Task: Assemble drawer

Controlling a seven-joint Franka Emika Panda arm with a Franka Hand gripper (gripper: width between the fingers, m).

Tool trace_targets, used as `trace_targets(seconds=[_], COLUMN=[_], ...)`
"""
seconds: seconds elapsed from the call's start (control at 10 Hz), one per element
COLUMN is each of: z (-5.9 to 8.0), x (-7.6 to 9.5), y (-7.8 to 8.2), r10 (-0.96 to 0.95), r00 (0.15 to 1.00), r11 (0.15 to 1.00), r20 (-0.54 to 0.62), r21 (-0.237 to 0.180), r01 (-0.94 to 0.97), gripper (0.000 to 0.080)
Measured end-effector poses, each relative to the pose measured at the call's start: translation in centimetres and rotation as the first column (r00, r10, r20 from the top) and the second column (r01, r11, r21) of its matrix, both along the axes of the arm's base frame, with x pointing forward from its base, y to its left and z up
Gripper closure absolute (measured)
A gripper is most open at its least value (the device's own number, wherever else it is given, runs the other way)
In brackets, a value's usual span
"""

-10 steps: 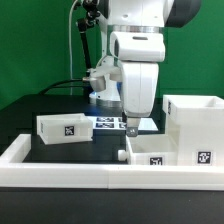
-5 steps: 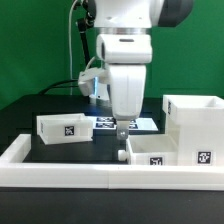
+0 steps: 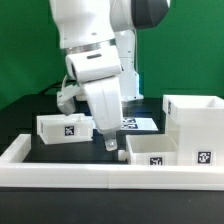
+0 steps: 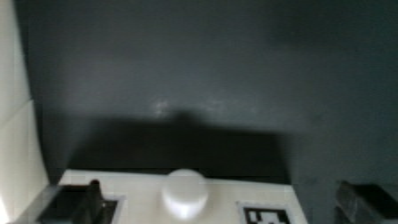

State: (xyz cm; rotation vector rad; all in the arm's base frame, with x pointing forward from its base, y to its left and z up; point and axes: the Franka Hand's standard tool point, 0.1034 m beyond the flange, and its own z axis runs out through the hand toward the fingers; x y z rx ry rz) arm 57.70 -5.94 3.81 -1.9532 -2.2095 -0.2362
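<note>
Arm bent low among the drawer parts

The border wall (image 3: pixel 60 172) runs in front of the front tray (image 3: pixel 160 150). The claw (image 3: pixel 108 143) hangs just beside that tray on the exterior view's left, fingers (image 4: pixel 75 200) spread, holding nothing. The second tray (image 3: pixel 65 128) lies farther left, and the tall casing (image 3: pixel 195 120) stands right behind.

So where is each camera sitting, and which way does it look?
Exterior view: off the arm, facing the table across the low white wall; the arm and claw show.
Wrist view: on the wrist, looking down at the table; blurred claw fingertips and a white tray edge show.
Shared: the dark table, a white tray and the claw.
</note>
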Motion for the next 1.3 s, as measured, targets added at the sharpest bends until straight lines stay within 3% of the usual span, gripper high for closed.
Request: trace_targets(seconds=[0.2,0.5,0.8,0.9,1.1,1.3], z=[-1.1,-1.3,-1.2,-1.4,-1.6,-1.9], x=[0.6,1.0,1.5,1.7,1.4,1.3], y=[0.4,0.6,1.9,1.1,1.0,2.0], r10=[-0.022,-0.035,-0.058,-0.073,-0.073,-0.064], r00=[0.999,0.997,0.993,0.984,0.985,0.986], r11=[1.0,0.999,0.998,0.997,0.997,0.997], r20=[0.024,0.07,0.101,0.162,0.157,0.151], r21=[0.012,-0.002,-0.005,-0.022,-0.026,-0.026], r01=[0.022,0.035,0.059,0.078,0.078,0.069], gripper=[0.0151,0.0151,0.0151,0.0151,0.0151,0.0151])
